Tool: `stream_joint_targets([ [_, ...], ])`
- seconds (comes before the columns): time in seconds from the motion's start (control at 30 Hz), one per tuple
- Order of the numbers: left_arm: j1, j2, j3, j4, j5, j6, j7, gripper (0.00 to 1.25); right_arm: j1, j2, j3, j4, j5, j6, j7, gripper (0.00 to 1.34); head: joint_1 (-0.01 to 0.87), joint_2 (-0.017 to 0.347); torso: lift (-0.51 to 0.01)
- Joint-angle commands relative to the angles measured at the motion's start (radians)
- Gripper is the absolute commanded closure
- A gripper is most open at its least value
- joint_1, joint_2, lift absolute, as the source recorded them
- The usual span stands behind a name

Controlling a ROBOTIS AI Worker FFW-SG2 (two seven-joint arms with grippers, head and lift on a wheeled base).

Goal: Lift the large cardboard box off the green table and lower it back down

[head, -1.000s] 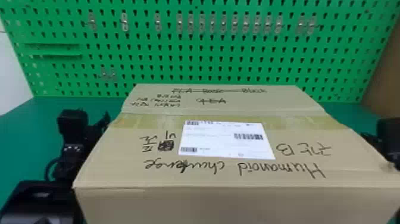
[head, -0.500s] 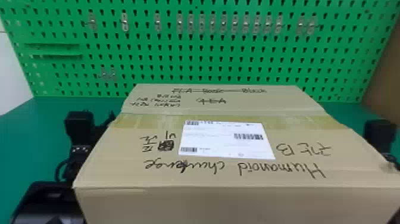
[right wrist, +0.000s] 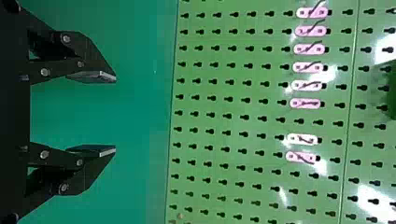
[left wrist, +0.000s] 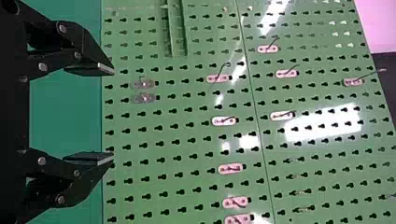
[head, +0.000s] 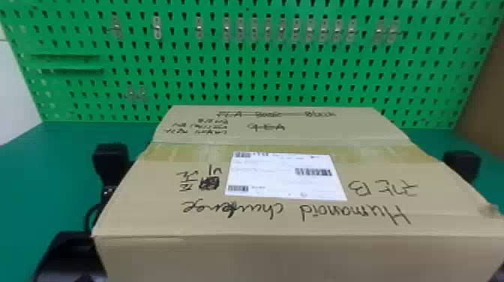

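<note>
My left gripper (head: 110, 161) is beside the left side of the large cardboard box (head: 285, 217), partly hidden by it. My right gripper (head: 463, 165) stands by the box's right side, also partly covered. The box has a white label on top and sits between the two arms; its underside is hidden. In the left wrist view the left gripper (left wrist: 112, 114) is open with nothing between its fingers. The right gripper (right wrist: 116, 115) in the right wrist view is likewise open and holds nothing.
Behind the box rises a green pegboard (head: 180, 80) with small hooks and a narrow ledge (head: 67, 63) at its left. Green table (head: 26, 180) surface extends left of the box. A brown panel (head: 487, 105) stands at the far right.
Both arms have moved inward: the left gripper has shifted right toward the box, the right one left toward its other side. The box has not visibly moved.
</note>
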Motion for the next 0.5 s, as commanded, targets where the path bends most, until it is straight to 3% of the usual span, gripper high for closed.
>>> stream_joint_targets([
  [0.0, -0.007, -0.003, -0.020, 0.012, 0.004, 0.000, 0.001, 0.59, -0.011, 0.008, 0.020, 0.008, -0.012, -0.007, 0.000, 0.70, 0.508, 0.051, -0.211],
  [0.47, -0.018, -0.003, -0.055, 0.029, 0.026, 0.000, 0.001, 0.59, -0.038, 0.012, 0.096, 0.025, -0.033, -0.014, 0.000, 0.70, 0.508, 0.051, -0.211],
])
